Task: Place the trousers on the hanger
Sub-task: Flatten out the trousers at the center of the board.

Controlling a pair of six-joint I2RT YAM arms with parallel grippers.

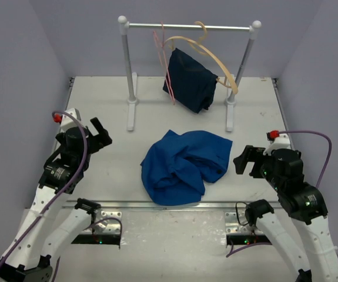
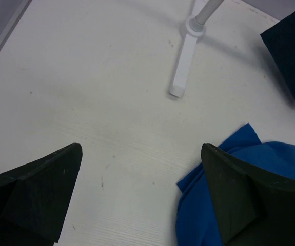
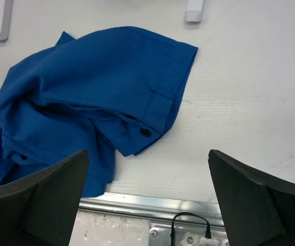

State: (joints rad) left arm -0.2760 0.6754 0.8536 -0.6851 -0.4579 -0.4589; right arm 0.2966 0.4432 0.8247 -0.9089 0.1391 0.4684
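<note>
1. standing at the back of the desk (image 1: 116, 111), a white rail (image 1: 189, 26) carries the hanger (image 1: 163, 61), thin pink-red wire, just beside a pale wooden hanger (image 1: 218, 61) that bears a dark navy garment (image 1: 190, 82).
2. the trousers (image 1: 183, 164) lie crumpled on the desk in front of the rail, between the two arms.
3. the left arm (image 1: 69, 158) hovers left of the heap and the right arm (image 1: 286, 176) right of it, both apart from the cloth.
4. left jaws and right jaws stand spread wide, holding nothing.
</note>
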